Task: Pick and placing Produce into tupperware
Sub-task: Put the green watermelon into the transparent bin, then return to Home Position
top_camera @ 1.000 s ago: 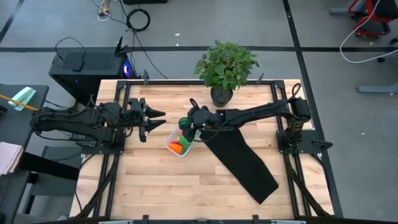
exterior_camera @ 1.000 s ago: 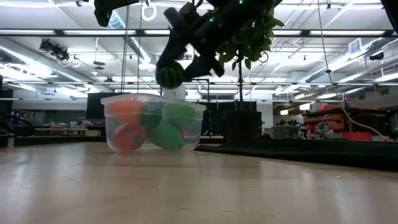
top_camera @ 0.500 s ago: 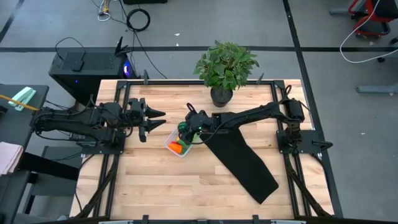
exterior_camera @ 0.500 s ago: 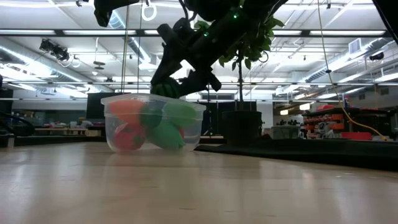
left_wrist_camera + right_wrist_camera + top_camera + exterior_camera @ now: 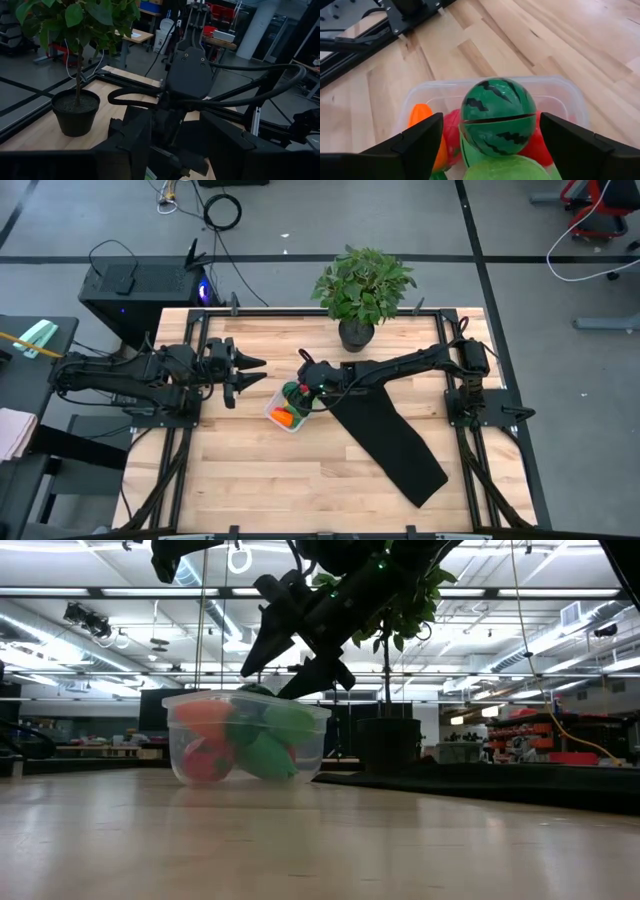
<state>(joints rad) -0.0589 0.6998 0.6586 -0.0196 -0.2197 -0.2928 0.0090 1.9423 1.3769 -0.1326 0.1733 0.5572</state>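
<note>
Between parted right gripper point(image 5: 492, 137) fingers, watermelon point(image 5: 498, 116) (atop tupperware point(image 5: 570, 97) produce)

A potted plant point(image 5: 362, 292) stands behind a long black mat point(image 5: 390, 438).

Right end effector point(image 5: 296, 392) blocks the full tupperware point(image 5: 279, 418); the black mat lies beside it.

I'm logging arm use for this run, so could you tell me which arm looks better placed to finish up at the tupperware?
The right. Its gripper hangs open directly over the tupperware, the watermelon lying on the pile. The left gripper waits apart.
</note>
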